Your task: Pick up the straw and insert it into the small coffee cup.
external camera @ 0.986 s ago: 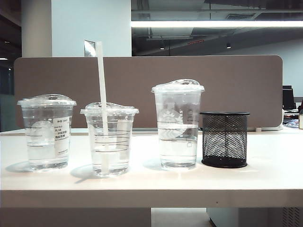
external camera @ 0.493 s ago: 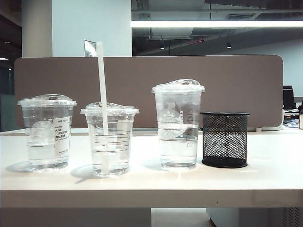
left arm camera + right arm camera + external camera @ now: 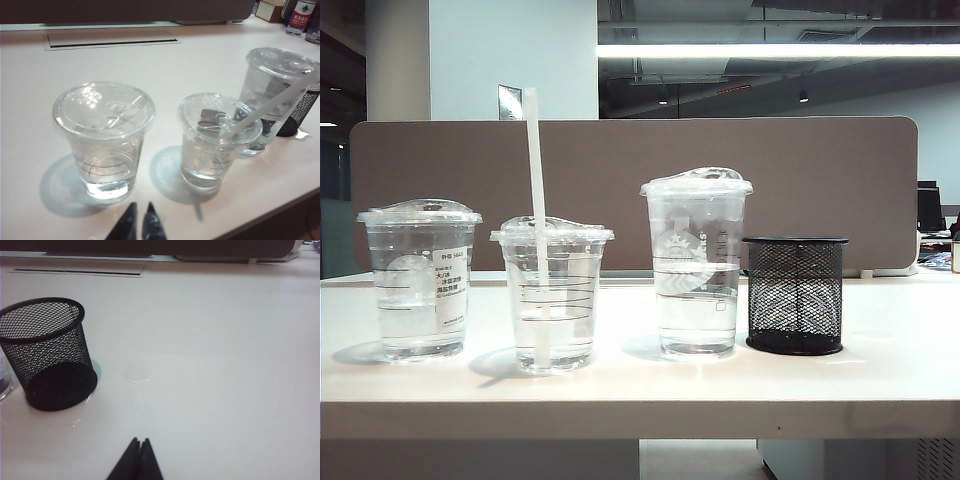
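With both sets of jaws pressed together and holding nothing, the left gripper (image 3: 139,222) hangs over the table edge near the cups, and the right gripper (image 3: 138,460) over bare table (image 3: 225,365) beside the mesh holder (image 3: 47,352). The straw (image 3: 536,220) stands in the small coffee cup (image 3: 552,295), leaning. Risk now: a careless arm sweep could clip that tall straw and tip the cup. The exterior view shows neither gripper; only the wrist views do.
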`<move>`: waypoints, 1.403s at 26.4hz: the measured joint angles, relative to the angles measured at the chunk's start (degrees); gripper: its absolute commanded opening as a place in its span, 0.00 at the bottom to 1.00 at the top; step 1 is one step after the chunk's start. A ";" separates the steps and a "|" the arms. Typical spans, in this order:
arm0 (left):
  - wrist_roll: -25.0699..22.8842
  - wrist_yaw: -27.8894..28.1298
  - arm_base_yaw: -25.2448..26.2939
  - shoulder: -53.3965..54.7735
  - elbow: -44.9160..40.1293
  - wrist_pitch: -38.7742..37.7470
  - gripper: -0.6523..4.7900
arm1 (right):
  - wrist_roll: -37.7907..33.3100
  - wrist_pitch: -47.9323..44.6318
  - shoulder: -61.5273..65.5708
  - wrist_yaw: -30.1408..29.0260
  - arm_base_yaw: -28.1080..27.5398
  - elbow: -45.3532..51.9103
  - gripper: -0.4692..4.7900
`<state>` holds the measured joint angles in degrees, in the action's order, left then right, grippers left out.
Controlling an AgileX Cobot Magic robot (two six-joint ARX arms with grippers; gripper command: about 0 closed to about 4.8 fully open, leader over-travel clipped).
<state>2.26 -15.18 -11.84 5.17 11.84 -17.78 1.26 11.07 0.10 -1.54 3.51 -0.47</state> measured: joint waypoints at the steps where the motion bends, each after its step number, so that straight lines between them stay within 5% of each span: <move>1: 0.00 0.00 0.00 0.00 0.00 0.00 0.16 | 0.00 0.00 0.00 0.00 -0.02 0.00 0.09; 9: -0.07 0.00 0.00 -0.63 -0.13 0.00 0.16 | 0.00 -0.02 0.00 -0.02 -0.02 0.00 0.09; 13: -4.39 2.25 2.38 -5.20 -0.87 0.24 0.16 | 0.00 0.00 0.00 0.00 -0.02 0.00 0.09; 21: -2.73 8.02 8.00 -4.81 -5.51 0.44 0.16 | 0.00 0.00 0.00 0.00 -0.02 0.00 0.09; 37: -2.40 11.34 8.13 -4.81 -11.26 7.63 0.16 | 0.00 -0.02 0.00 0.00 -0.02 0.00 0.09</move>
<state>-0.14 -3.84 -3.70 0.36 0.58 -10.15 1.26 11.05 0.10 -1.54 3.49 -0.47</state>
